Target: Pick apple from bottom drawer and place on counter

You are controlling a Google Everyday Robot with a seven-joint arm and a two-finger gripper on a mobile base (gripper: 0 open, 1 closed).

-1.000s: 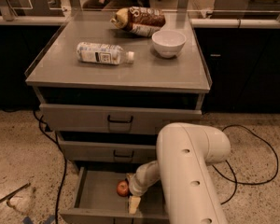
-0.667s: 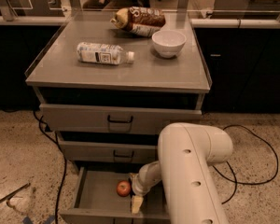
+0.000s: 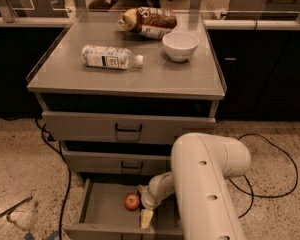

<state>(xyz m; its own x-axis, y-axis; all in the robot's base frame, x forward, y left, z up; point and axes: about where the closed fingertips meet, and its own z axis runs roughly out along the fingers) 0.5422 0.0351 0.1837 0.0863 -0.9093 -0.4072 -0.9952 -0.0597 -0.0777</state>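
Note:
The apple (image 3: 132, 201), small and red, lies in the open bottom drawer (image 3: 102, 209), towards the middle of its flat grey floor. My gripper (image 3: 142, 207) is down inside the drawer, just right of the apple, open, with one cream fingertip (image 3: 146, 219) in front of the apple and the other behind it. The fingers are not closed on the apple. My white arm (image 3: 205, 184) covers the drawer's right half. The counter (image 3: 155, 74) is the grey cabinet top above.
On the counter lie a plastic bottle (image 3: 110, 57) on its side, a white bowl (image 3: 180, 45) and a snack bag (image 3: 149, 21). The two upper drawers (image 3: 127, 128) are shut. Black cables (image 3: 270, 184) lie on the speckled floor either side.
Almost nothing: the arm has shifted very slightly, and the apple lies in the same spot in the drawer.

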